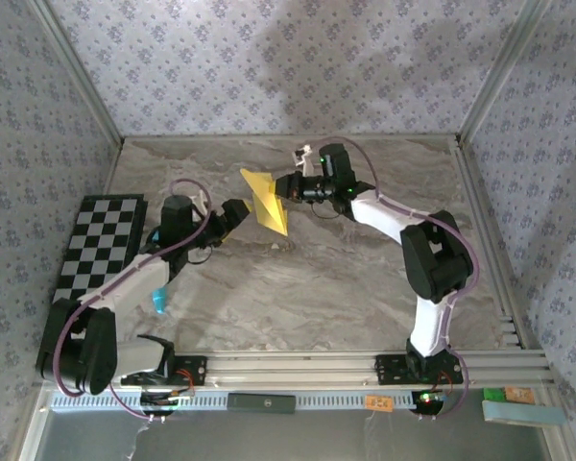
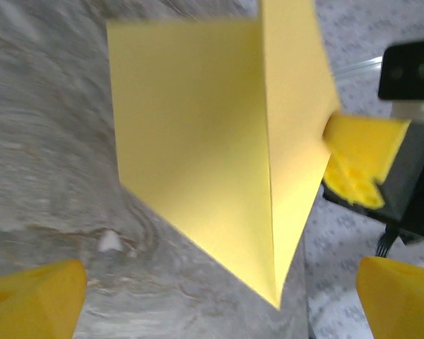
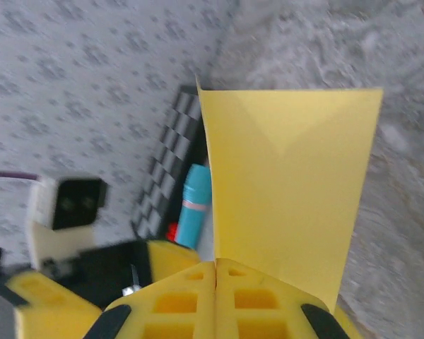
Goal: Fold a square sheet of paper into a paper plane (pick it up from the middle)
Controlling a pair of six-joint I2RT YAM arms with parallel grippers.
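Creased yellow paper sheet (image 1: 266, 202) pinched in my right end effector (image 3: 216, 282).
Spread left end effector (image 1: 232, 217) hangs just left of it, facing its long diagonal face.

In the left wrist view the top edge cuts off the yellow paper (image 2: 198, 141), the bottom edge cuts the 2 fingertips (image 2: 35, 293) of the left tool (image 2: 219, 295), and we find the bench (image 2: 42, 141) blurred. From the right wrist, the paper hides part of the blue pen (image 3: 195, 205) and of the checkered board (image 3: 166, 169) behind it.
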